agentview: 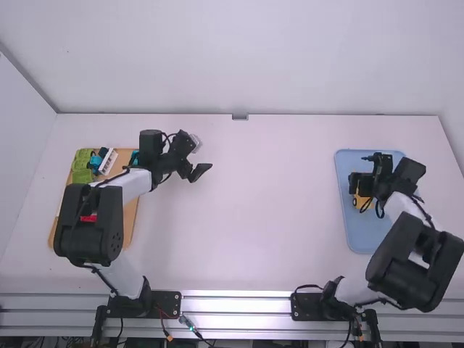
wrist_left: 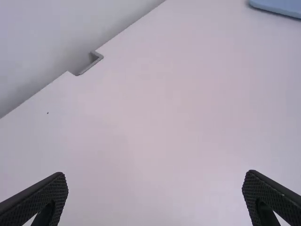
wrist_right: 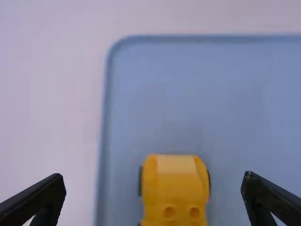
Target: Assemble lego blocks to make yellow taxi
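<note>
Yellow brick car [agentview: 361, 201] rests on the blue tray [agentview: 355, 235]; in the right wrist view the yellow car [wrist_right: 175, 188] has black wheels at its sides and round studs near the lower edge. Over the tray, my right gripper [agentview: 362, 169] is held open; seen from the wrist, the right gripper [wrist_right: 154, 176] has its fingers wide apart to either side of the car, touching nothing. My left gripper [agentview: 200, 172] hangs over bare table left of centre, and in its wrist view the left gripper [wrist_left: 155, 174] is open with nothing between the fingers.
At the far left a wooden board [agentview: 131, 217] lies partly under the left arm. It holds green blocks [agentview: 83, 163], a white piece [agentview: 108, 162], blue pieces and a red piece [agentview: 88, 218]. A wall runs behind the table.
</note>
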You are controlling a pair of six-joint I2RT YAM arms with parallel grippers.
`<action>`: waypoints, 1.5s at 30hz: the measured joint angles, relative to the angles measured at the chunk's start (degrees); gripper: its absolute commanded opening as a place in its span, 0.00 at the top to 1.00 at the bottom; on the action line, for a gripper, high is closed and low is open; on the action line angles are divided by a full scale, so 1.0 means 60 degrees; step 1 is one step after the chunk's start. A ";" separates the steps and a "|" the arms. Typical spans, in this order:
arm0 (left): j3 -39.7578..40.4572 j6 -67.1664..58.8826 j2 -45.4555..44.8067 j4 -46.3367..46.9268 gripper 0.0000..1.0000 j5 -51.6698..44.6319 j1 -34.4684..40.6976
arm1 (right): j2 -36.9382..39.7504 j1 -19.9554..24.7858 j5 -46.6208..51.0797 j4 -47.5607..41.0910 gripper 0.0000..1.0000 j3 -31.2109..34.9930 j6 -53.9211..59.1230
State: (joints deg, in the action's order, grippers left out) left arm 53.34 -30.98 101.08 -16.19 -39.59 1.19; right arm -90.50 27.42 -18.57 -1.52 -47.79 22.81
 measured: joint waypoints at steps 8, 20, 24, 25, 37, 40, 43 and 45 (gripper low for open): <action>0.0590 0.1220 -0.0433 0.0816 0.01 0.2102 0.1042 | 0.1515 -0.2357 0.0576 -0.0736 0.01 -0.0718 -0.0259; 0.0637 0.1953 -0.3151 0.2084 0.01 0.3202 0.1341 | 0.2342 -0.6084 0.2444 -0.0219 0.01 -0.0871 -0.0277; 0.0637 0.1989 -0.3756 0.2590 0.04 0.3235 0.1297 | 0.2568 -0.6870 0.2922 -0.0058 0.04 -0.0871 -0.0310; 0.0634 0.2004 -0.3821 0.2626 0.04 0.3260 0.1286 | 0.2601 -0.6881 0.2951 0.0000 0.04 -0.0871 -0.0317; -0.0623 0.3133 -0.5136 0.2663 0.21 0.4466 -0.0062 | 0.4080 -0.5402 0.3002 0.0233 0.21 0.0331 -0.1486; -0.1188 0.3650 -0.5730 0.2667 0.27 0.5009 -0.0208 | 0.4634 -0.4841 0.3016 0.0226 0.28 0.0911 -0.1993; -0.1738 0.4153 -0.6342 0.2667 0.33 0.5464 -0.0208 | 0.5253 -0.4532 0.3100 0.0237 0.34 0.1479 -0.2517; -0.2080 0.4466 -0.6714 0.2663 0.37 0.5778 -0.0208 | 0.5632 -0.4524 0.3096 0.0229 0.37 0.1821 -0.2838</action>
State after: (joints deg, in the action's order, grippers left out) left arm 40.86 -4.19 60.80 -0.21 -4.93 -0.05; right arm -56.71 0.27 0.01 -0.14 -36.86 5.78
